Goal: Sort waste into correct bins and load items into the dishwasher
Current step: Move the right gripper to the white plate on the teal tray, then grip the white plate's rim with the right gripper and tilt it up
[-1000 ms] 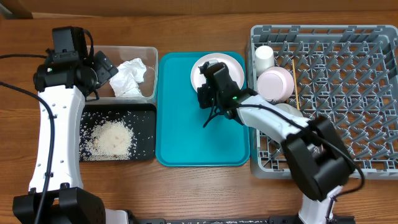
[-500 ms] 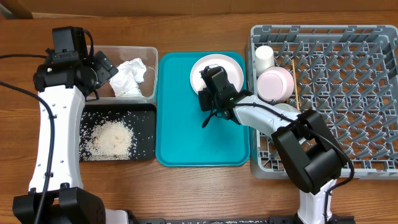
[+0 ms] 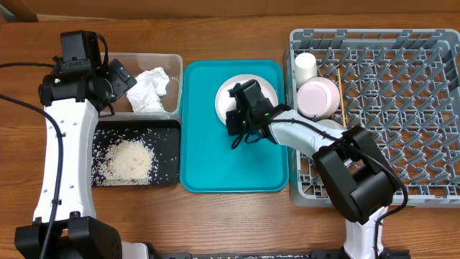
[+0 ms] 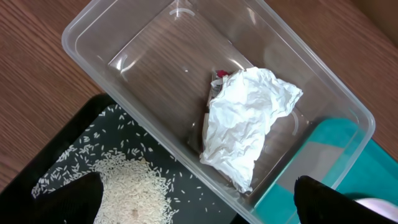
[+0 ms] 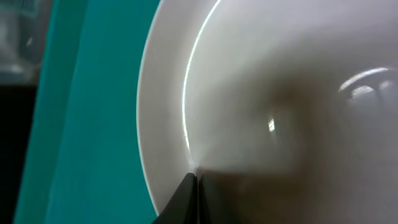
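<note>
The round white plate (image 3: pixel 269 88) lies on the teal tray (image 3: pixel 230 165), and my right gripper (image 3: pixel 233 111) is shut on nothing, its tips inside the plate's rim. The right wrist view shows the dark fingertips (image 5: pixel 196 177) pressed together at the plate (image 5: pixel 280 81) edge. My left gripper (image 3: pixel 118 75) hangs open over the bins. The clear tub (image 4: pixel 93 37) holds the crumpled tissue (image 4: pixel 249 121), with a bit of red wrapper (image 4: pixel 221 74) under it. Rice (image 4: pixel 134 186) lies heaped in the black tray (image 4: pixel 74 149). In the grey dish rack (image 3: pixel 402 108) stand a white cup (image 3: pixel 306 66), a pink bowl (image 3: pixel 318 97) and a chopstick (image 3: pixel 341 97).
A second bowl (image 3: pixel 332 126) in the rack is partly hidden behind my right arm. The clear tub (image 3: pixel 172 61) and the black tray (image 3: pixel 169 173) stand left of the teal tray, and the rack stands to its right. Wooden tabletop surrounds everything.
My right gripper has shifted left and towards the tray's middle, and the plate has moved with it. The left arm has not moved.
</note>
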You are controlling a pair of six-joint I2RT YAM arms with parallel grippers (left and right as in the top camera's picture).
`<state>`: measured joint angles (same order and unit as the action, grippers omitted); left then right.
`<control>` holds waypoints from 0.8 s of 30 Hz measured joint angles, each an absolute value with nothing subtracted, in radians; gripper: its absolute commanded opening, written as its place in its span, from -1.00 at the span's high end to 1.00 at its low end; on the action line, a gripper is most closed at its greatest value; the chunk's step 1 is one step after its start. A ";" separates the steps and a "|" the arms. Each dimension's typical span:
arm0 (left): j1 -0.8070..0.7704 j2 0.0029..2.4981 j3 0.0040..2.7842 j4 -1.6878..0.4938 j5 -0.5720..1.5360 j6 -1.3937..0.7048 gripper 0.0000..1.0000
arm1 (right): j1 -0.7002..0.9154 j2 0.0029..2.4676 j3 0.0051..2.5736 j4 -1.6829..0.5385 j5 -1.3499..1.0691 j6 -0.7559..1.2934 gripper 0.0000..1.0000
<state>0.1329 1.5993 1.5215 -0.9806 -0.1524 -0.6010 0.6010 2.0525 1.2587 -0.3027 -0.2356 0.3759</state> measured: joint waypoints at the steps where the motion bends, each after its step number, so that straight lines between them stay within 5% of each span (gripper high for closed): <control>1: 0.133 1.600 1.522 -0.981 -0.152 -0.601 -0.99 | 0.606 2.053 1.261 -0.322 -0.263 0.388 0.89; 13: 0.133 1.600 1.522 -0.981 -0.152 -0.601 -1.00 | 0.742 2.043 1.275 -0.483 -0.422 0.424 0.87; 19: 0.133 1.599 1.522 -0.981 -0.152 -0.601 -1.00 | 0.672 2.043 1.318 -0.552 -0.421 0.407 0.87; 24: 0.133 1.600 1.522 -0.981 -0.152 -0.601 -0.99 | 0.576 2.038 1.380 -0.568 -0.418 0.404 0.67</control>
<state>0.1329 1.5997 1.5215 -0.9806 -0.1524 -0.6010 0.5762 2.0377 1.3800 -0.5678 -0.4175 0.4038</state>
